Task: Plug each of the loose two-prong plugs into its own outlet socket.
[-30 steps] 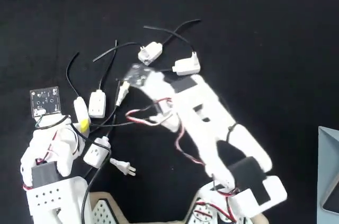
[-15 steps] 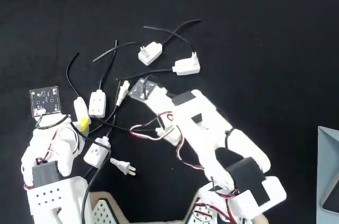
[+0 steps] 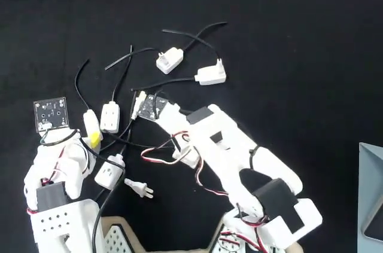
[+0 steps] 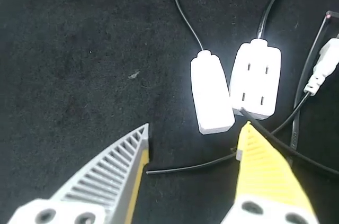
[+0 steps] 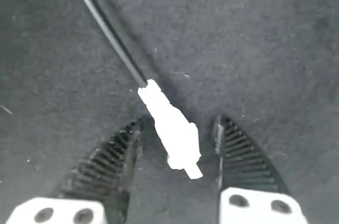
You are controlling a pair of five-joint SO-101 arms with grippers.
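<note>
A small white two-prong plug (image 5: pixel 172 128) on a black cord lies on the black cloth between the black fingers of my right gripper (image 5: pixel 177 123), which is open and straddles it. In the high view that plug (image 3: pixel 139 103) is hidden beneath the right gripper (image 3: pixel 146 108). My left gripper (image 4: pixel 195 127) stands open, one finger grey and one yellow, just short of two white outlet sockets (image 4: pixel 212 97) (image 4: pixel 257 83). In the high view the left gripper (image 3: pixel 90 138) rests by those sockets (image 3: pixel 109 116). Another loose plug (image 3: pixel 140 189) lies near the front, beside a third socket (image 3: pixel 109 172).
Two white adapters (image 3: pixel 169 60) (image 3: pixel 210 75) with black cords lie farther back. A small dark printed square (image 3: pixel 51 113) is mounted on the left gripper. Black cords cross between the sockets. A grey object (image 3: pixel 371 193) stands at the right edge.
The right arm has drawn back slightly toward the front, bringing its gripper down over the small white plug. The left arm has not moved.
</note>
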